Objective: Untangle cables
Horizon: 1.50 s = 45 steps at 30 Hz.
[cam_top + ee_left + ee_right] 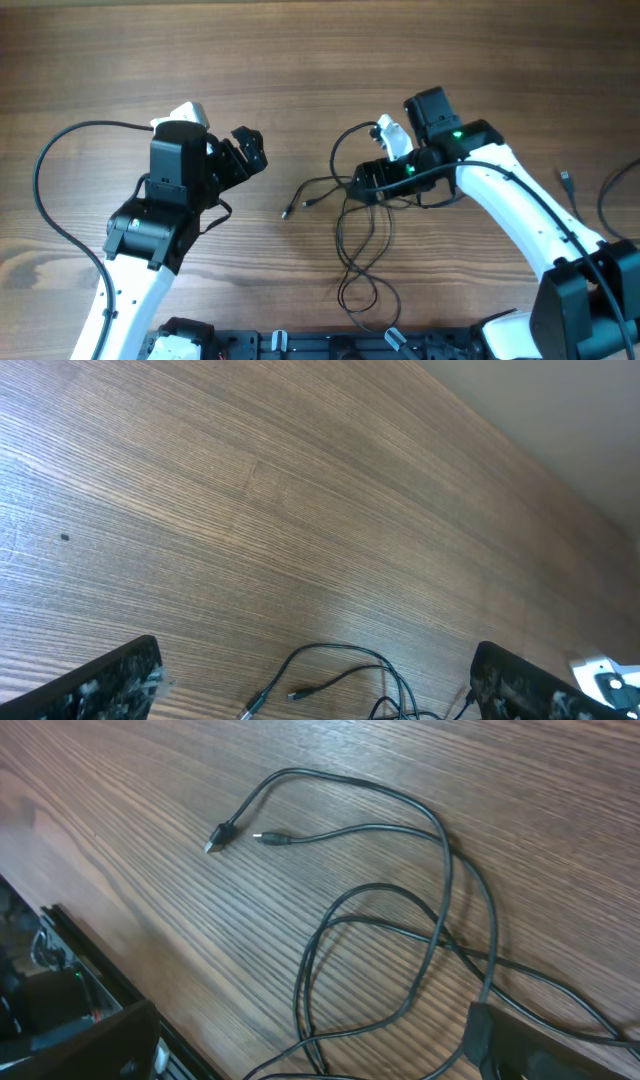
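Observation:
The cables (355, 235) are thin black cords lying in loose crossed loops on the wooden table (300, 60). Two plug ends (297, 208) stick out to the left. My right gripper (368, 185) is open and hovers low over the top of the bunch. In the right wrist view the loops (400, 920) lie between its spread fingers (310, 1025), and one cord runs under the right finger. My left gripper (247, 152) is open and empty, to the left of the plug ends. Its wrist view shows the plug ends (280, 695) between its fingers (315, 652).
Another thin black cord with a plug end (567, 182) lies apart at the far right edge. A thick black arm cable (45, 190) loops at the left. The robot base rail (330, 345) runs along the front edge.

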Each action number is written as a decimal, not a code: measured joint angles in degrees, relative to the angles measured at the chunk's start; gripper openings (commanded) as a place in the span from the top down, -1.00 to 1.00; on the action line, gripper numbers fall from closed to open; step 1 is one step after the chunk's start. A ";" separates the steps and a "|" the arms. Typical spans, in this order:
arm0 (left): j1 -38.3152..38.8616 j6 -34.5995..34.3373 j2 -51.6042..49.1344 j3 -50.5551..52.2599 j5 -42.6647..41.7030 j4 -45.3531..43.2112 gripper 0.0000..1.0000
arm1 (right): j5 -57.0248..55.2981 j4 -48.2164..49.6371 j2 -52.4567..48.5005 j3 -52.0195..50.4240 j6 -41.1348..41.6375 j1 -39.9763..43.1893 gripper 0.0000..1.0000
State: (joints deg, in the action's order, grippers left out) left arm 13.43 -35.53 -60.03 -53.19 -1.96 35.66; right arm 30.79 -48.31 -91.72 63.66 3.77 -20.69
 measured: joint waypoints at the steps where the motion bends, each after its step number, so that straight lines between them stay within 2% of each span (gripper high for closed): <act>1: 0.00 0.00 0.00 0.00 -0.02 0.00 -1.00 | -0.15 0.92 0.00 -0.44 -0.02 -0.59 -0.99; 9: 0.00 0.00 0.00 0.00 0.00 -0.02 -1.00 | 1.81 11.52 -0.13 -13.92 3.54 -2.05 -0.99; 16: 0.00 0.00 0.00 0.00 0.00 -0.02 -1.00 | 3.32 21.55 -0.09 -21.31 5.49 -2.05 -0.99; 22: 0.00 0.00 0.00 0.00 0.00 -0.02 -1.00 | 5.51 31.54 0.24 -24.59 7.13 -2.05 -0.99; 32: 0.00 0.00 0.00 0.00 0.00 -0.02 -1.00 | 8.61 38.36 -1.36 -25.79 7.78 -2.05 -0.95; 33: 0.00 0.00 0.00 0.00 0.00 0.00 -1.00 | 9.62 39.17 -2.01 -25.70 7.76 -2.05 -0.90; 34: 0.00 0.00 0.00 0.00 0.00 -0.02 -1.00 | 10.32 39.67 -2.69 -25.59 7.76 -2.05 -0.76; 35: 0.00 0.00 0.00 0.00 0.00 0.00 -1.00 | 10.80 40.19 -3.15 -25.53 7.74 -2.05 -0.54; 36: 0.00 0.00 0.00 0.00 0.00 0.00 -1.00 | 11.63 40.85 -3.96 -25.46 7.82 -2.01 -0.21; 37: 0.00 0.00 0.00 0.00 -0.02 0.00 -1.00 | 12.11 41.13 -4.68 -25.42 8.04 -2.01 0.03; 38: 0.00 0.00 0.00 0.00 0.00 -0.02 -1.00 | 12.66 41.20 -5.38 -25.42 7.82 -2.01 0.49; 39: 0.00 0.00 0.00 0.00 0.00 -0.02 -1.00 | 12.74 40.85 -6.32 -25.68 8.11 -2.05 0.75; 40: 0.00 0.00 0.00 0.00 0.00 -0.02 -1.00 | 12.76 40.68 -6.69 -25.83 8.13 -2.05 0.89; 45: 0.00 0.00 0.00 0.00 0.00 -0.02 -1.00 | 12.44 39.80 -7.98 -26.88 8.81 -2.12 0.91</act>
State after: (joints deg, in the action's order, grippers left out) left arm 13.43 -35.53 -60.03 -53.19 -1.96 35.64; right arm 43.22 -8.51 -99.70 36.77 12.58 -22.81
